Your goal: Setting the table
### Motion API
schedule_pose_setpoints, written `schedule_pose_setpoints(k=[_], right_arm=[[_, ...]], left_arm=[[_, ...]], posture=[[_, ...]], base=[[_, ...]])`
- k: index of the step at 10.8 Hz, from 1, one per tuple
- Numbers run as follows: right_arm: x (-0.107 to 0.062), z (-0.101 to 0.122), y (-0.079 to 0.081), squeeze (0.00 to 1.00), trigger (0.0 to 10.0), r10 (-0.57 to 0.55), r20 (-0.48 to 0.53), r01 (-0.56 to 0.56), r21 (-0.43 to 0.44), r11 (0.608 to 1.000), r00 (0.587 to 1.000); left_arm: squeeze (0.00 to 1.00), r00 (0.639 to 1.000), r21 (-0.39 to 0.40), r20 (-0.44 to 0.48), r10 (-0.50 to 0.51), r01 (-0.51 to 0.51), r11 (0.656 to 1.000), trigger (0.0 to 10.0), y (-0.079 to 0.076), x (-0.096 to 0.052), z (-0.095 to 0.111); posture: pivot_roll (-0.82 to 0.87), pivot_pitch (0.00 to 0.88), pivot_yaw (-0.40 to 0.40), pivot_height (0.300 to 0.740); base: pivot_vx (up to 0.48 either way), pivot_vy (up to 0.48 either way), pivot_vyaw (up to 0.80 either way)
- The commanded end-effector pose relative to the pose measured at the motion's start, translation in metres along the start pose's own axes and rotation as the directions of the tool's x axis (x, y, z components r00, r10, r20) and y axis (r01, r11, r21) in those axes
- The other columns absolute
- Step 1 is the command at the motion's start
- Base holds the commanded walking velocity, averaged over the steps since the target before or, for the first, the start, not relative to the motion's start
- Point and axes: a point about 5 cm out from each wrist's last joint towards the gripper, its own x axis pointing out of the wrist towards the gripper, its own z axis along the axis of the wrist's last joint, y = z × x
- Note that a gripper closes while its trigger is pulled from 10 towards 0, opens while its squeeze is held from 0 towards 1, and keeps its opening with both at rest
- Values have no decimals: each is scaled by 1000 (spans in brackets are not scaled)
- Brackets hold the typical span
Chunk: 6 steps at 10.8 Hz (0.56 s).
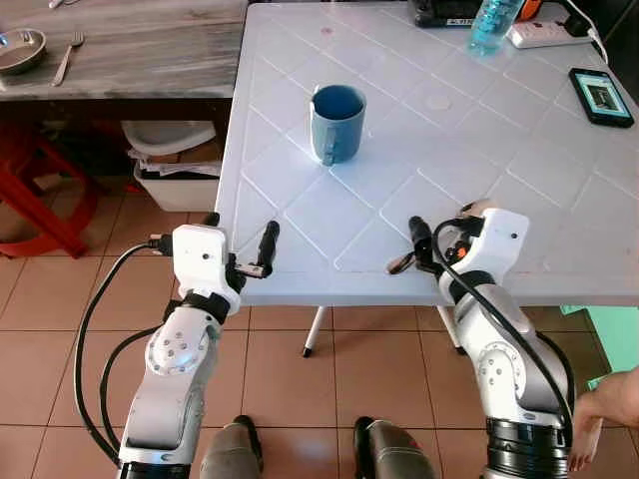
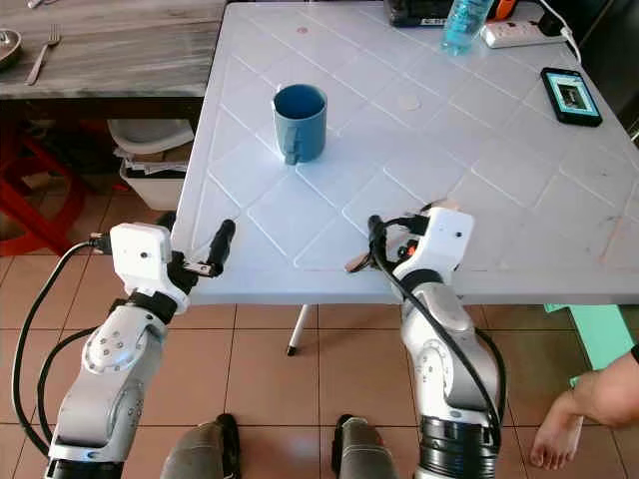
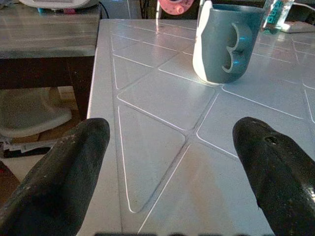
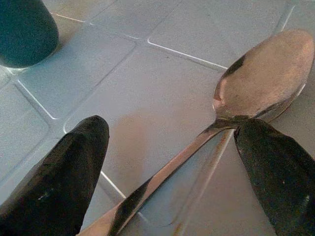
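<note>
A blue mug (image 1: 336, 122) stands upright on the white plastic table (image 1: 479, 150), its handle facing me. My left gripper (image 1: 245, 249) hovers open at the table's near left edge, pointing toward the mug (image 3: 229, 42), with nothing between its fingers. My right gripper (image 1: 439, 239) is at the near edge, right of centre, also open. A metal spoon (image 4: 256, 78) lies on the table between its fingers, its bowl pointing away from me and its handle running back beside one finger (image 4: 280, 172). From the head, the spoon (image 1: 400, 263) shows just left of that gripper.
At the table's far right are a water bottle (image 1: 494, 25), a power strip (image 1: 544, 35) and a phone (image 1: 601, 96). A wooden table on the left holds a bowl (image 1: 22, 50) and a fork (image 1: 68, 58). A red stool (image 1: 40, 200) and a bin (image 1: 175, 165) stand below it. A person's limb (image 1: 609, 399) is at lower right.
</note>
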Motion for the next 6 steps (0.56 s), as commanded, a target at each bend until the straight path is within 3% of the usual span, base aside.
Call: schedule_pose_setpoints(k=[1, 4, 6], right_arm=[[0, -4, -11, 0, 10000, -41, -25, 40, -31, 999, 999], [19, 12, -18, 0, 10000, 90, -20, -92, -196, 976, 996], [29, 19, -21, 0, 10000, 161, -11, -155, -334, 930, 987]], left_arm=[[0, 1000, 3, -18, -5, 6, 1000, 10000, -1, -2, -3], [0, 1000, 13, -24, -11, 11, 1000, 10000, 0, -1, -3], [0, 1000, 18, -27, -10, 10, 1000, 10000, 0, -1, -3]], posture=[[-36, 219, 19, 740], [-32, 222, 29, 740], [-26, 224, 30, 740]], base=[[0, 0, 0], [0, 0, 0], [0, 0, 0]])
